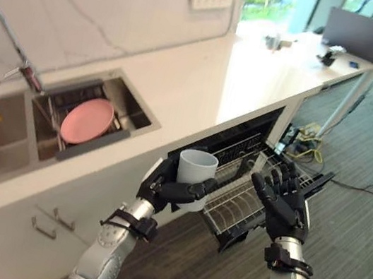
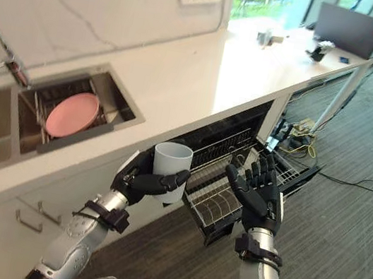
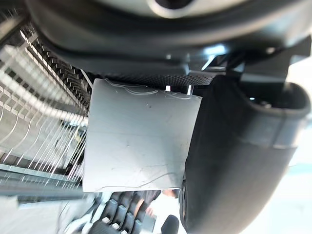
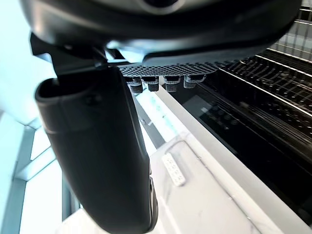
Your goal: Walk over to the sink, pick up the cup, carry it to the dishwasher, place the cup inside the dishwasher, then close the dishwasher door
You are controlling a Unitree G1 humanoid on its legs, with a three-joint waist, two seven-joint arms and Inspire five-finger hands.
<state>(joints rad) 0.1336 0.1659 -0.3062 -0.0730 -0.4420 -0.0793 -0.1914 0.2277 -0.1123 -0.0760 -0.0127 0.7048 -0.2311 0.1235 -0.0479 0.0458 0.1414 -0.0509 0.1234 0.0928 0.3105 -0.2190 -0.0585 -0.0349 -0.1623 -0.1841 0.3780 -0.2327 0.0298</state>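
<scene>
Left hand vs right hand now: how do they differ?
The dark left hand is curled round the pale grey cup; the dark right hand holds nothing, fingers straight and spread. The left hand is left of the pulled-out wire dishwasher rack; the right hand shows over it. Both are raised before the open dishwasher.

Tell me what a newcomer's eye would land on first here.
The pale cup stands out, held upright in the left hand by the pulled-out dishwasher rack. Beside it the right hand is raised, open and empty. Further to the left, a pink plate sits in the sink.
</scene>
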